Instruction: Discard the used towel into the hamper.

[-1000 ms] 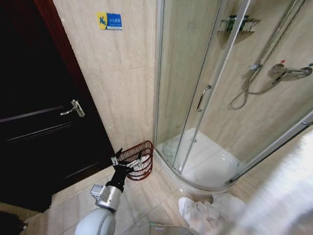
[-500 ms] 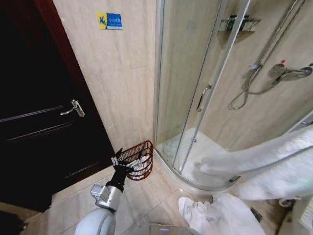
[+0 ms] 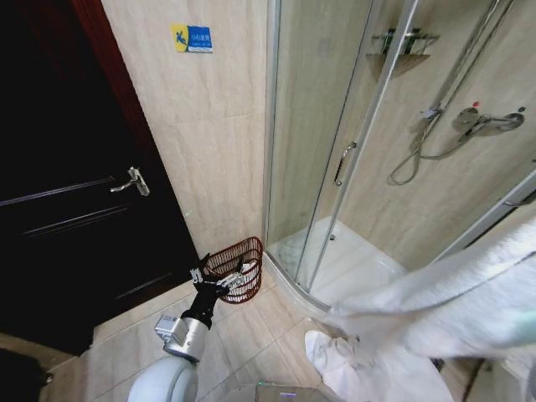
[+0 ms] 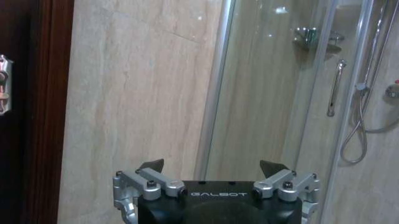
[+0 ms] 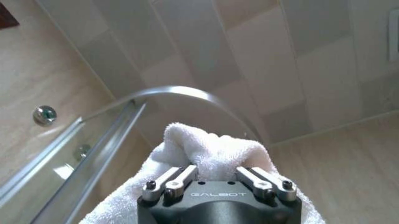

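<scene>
Right pincer (image 5: 215,173) is clamped on the white towel (image 5: 212,149), which drapes across the right of the head view by the shower. Left pincer (image 3: 219,279) hangs spread wide and empty, just in front of the hamper (image 3: 237,270), which sits on the floor by the wall beside the shower. Best to carry the towel over the rim before letting go, trailing cloth included. "GALBOT" reads on both wrists; the blue wall sign (image 3: 192,38) is illegible.

White towel (image 3: 452,293) now sweeping lower and further left across the head view, its hanging end nearing the floor by the shower, right gripper (image 5: 215,175) clamping its bunched fold, camera tilting slightly
</scene>
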You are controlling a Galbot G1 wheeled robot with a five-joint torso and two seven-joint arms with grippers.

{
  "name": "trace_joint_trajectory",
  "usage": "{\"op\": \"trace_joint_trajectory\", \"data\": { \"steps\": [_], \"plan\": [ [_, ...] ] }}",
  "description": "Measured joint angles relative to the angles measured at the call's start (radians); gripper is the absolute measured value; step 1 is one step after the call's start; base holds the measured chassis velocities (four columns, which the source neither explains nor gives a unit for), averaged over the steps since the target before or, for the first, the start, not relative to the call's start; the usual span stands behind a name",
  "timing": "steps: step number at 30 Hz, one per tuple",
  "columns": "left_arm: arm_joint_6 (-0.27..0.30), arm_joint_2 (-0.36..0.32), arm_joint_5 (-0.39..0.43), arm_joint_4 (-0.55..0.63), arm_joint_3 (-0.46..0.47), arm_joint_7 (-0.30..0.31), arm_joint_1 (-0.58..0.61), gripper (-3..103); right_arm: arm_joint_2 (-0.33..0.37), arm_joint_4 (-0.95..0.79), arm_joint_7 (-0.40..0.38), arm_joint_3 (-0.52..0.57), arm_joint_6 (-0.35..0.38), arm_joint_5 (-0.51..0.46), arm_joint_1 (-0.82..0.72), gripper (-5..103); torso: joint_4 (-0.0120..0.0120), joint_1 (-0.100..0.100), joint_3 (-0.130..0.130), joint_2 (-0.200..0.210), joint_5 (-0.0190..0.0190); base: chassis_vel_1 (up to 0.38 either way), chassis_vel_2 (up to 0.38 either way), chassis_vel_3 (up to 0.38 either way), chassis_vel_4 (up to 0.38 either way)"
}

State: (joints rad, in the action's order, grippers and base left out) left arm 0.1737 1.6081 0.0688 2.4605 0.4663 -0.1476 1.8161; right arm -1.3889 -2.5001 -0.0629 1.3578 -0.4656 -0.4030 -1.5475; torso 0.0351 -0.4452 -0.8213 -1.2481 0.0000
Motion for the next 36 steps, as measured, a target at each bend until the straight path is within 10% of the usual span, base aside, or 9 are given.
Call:
{"op": "trace_joint_trajectory", "data": {
  "steps": [36],
  "plan": [
    [0.000, 0.000, 0.000, 0.000, 0.000, 0.000, 0.000, 100, 0.081, 0.000, -0.008, -0.046, 0.102, -0.027, 0.065, 13, 0.0003, 0.000, 0.000, 0.000, 0.0001, 0.036, 0.042, 0.039, 0.037]
  ]
}}
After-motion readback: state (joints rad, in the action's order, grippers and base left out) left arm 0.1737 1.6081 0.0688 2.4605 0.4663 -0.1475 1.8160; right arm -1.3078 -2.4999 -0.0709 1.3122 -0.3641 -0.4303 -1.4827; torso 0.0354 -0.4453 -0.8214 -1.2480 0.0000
